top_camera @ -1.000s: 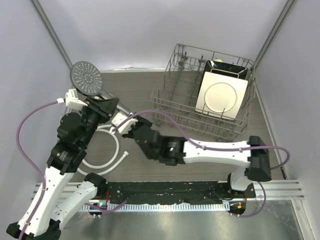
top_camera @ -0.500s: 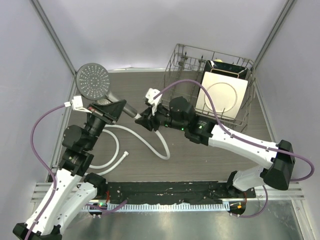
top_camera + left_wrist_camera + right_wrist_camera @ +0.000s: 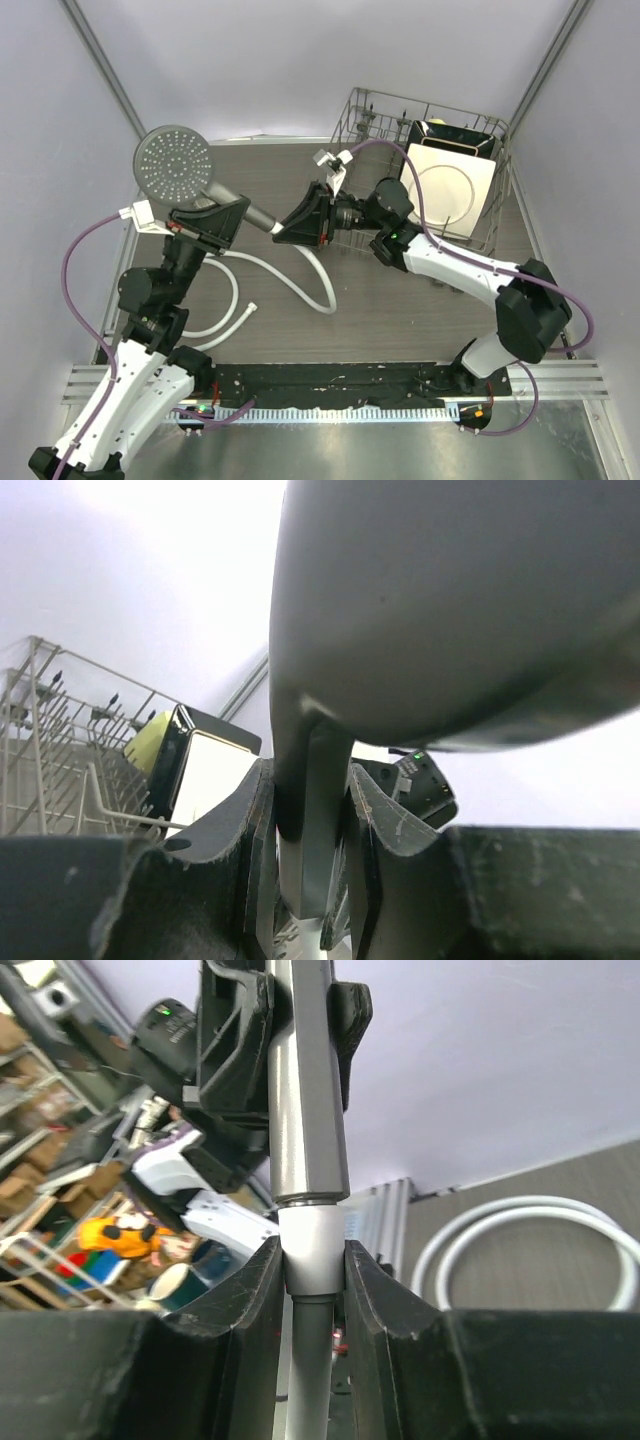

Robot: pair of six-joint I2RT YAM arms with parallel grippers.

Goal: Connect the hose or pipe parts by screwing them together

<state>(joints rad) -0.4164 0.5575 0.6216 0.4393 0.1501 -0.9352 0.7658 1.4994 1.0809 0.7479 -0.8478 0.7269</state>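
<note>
The grey shower head [image 3: 175,168] is held up at the left, its perforated face toward the top camera. My left gripper [image 3: 222,216] is shut on its straight handle [image 3: 310,810]. The handle's free end meets the plastic end nut [image 3: 313,1245] of the white hose [image 3: 300,285], and my right gripper [image 3: 290,228] is shut on that nut. In the right wrist view the nut sits flush under the handle [image 3: 305,1110], in line with it. From there the hose drops to the table and loops back to a coil [image 3: 215,300], its other end [image 3: 252,308] lying loose.
A wire dish rack [image 3: 372,122] stands at the back right with a white square plate [image 3: 440,190] in it, close behind the right arm. Purple cables [image 3: 80,260] arc off both arms. Grey walls close in both sides.
My right arm has risen a little and turned its wrist, keeping the hose end to the handle's tip. The left arm has turned the shower head slightly left.
</note>
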